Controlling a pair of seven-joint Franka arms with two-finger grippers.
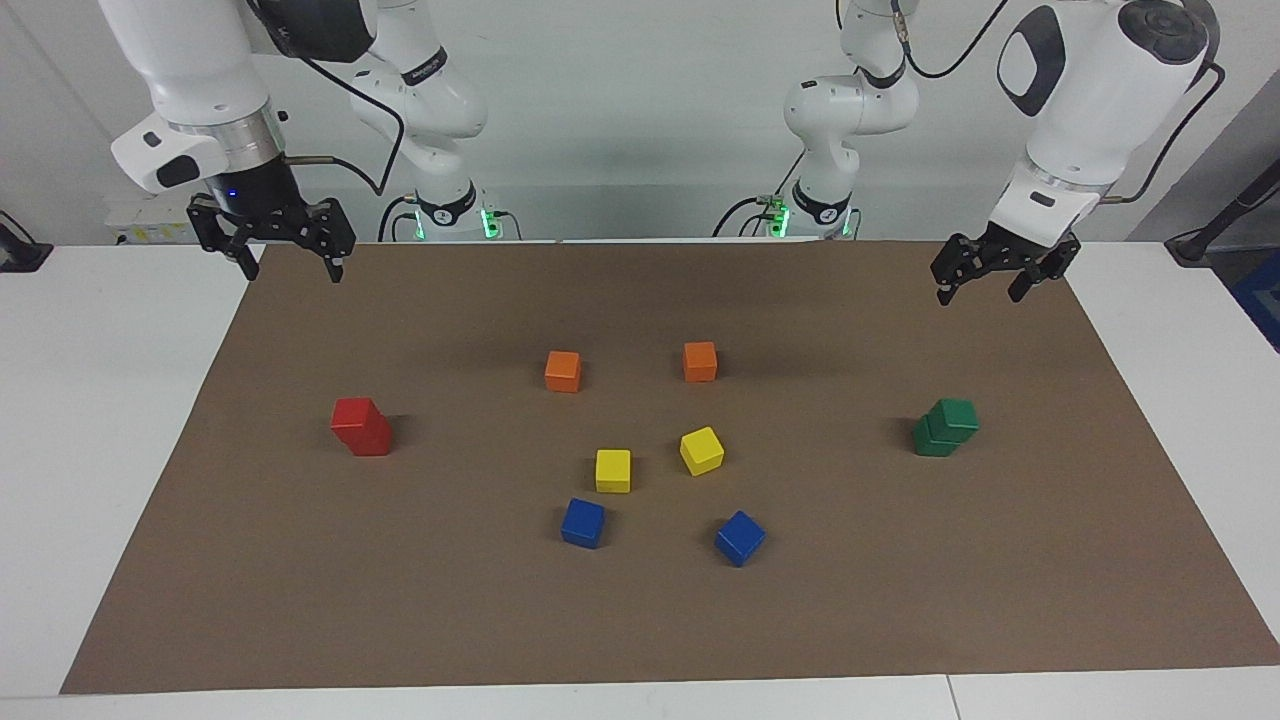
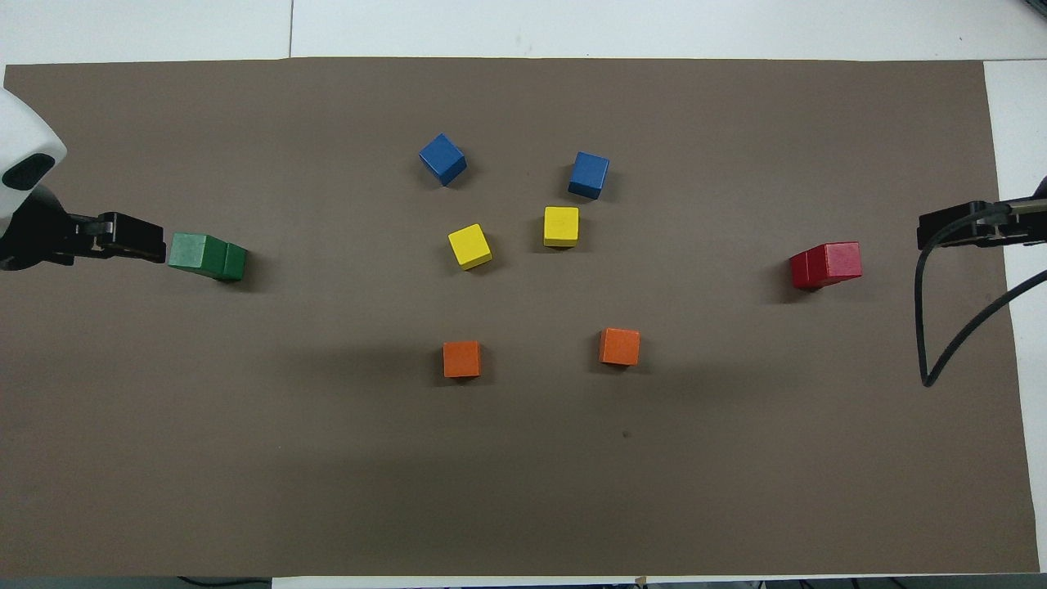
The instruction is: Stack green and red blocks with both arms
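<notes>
Red on red and green on green: both stacks look finished.
Right hand point(image 1: 288, 240) and left hand point(image 1: 988, 268) hang empty, fingers apart, raised over the brown paper mat point(image 1: 640, 620) covering the bench. On that mat, the two matte red cubes point(image 1: 362, 427) stand stacked toward the right arm's end and the two matte green cubes point(image 1: 945, 427) toward the left arm's end, both slightly askew. Orange, yellow and blue cubes lie untouched mid-mat. By my judgement, nothing remains.
</notes>
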